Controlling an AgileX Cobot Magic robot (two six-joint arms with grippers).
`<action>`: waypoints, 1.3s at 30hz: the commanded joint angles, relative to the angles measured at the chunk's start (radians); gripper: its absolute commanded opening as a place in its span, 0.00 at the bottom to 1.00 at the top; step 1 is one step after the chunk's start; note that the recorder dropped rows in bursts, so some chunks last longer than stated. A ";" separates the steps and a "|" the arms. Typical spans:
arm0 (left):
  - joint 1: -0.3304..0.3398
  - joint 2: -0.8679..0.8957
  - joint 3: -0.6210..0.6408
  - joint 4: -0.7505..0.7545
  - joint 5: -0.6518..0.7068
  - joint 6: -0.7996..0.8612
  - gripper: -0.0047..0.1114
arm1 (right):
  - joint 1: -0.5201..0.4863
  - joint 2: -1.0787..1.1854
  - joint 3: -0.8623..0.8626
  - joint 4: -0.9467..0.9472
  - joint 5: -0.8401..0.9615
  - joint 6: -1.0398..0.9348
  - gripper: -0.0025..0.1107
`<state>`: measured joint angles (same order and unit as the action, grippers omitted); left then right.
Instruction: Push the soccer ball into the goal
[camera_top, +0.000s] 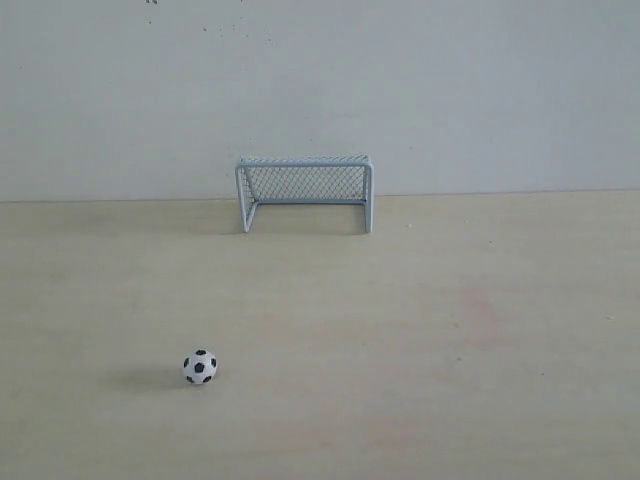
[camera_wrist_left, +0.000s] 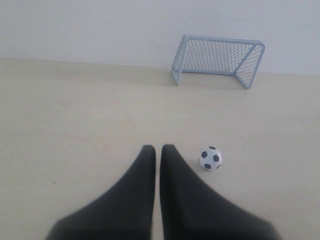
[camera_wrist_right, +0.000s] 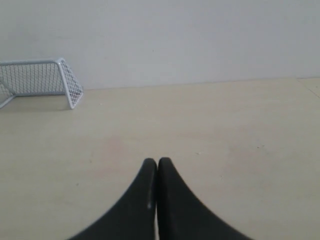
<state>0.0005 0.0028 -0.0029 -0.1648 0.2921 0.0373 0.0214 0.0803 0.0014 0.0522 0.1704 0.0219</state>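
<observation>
Across the counter (camera_top: 450, 400), the goal (camera_top: 305, 183) stands at upper centre of the exterior frame and the soccer ball (camera_top: 200, 367) at lower left, well apart, so the nudge should drive up-right from behind the ball, using the left claw (camera_wrist_left: 158, 150), pinched nearly together, empty and held well above the counter; the right claw (camera_wrist_right: 157, 162) is pinched together and empty too.

Soft, even, fairly bright light. In ext. view soccer ball (camera_top: 200, 367) casts faint, blurry-edged shadow to its left, so light's from right-ish. Mesh of goal (camera_top: 305, 190) sharp. Wrist views: left gripper (camera_wrist_left: 158, 148) & right gripper (camera_wrist_right: 157, 161) flat black, edges blur toward cam.
</observation>
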 joint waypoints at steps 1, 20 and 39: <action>0.003 -0.003 0.003 -0.010 0.000 -0.008 0.08 | -0.001 -0.049 -0.001 -0.010 0.068 -0.032 0.02; 0.003 -0.003 0.003 -0.010 0.000 -0.008 0.08 | -0.001 -0.080 -0.001 -0.004 0.155 -0.062 0.02; 0.003 -0.003 0.003 -0.010 0.000 -0.008 0.08 | -0.032 -0.080 -0.001 -0.007 0.164 -0.057 0.02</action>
<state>0.0005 0.0028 -0.0029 -0.1648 0.2921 0.0373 -0.0015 0.0043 0.0014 0.0522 0.3353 -0.0296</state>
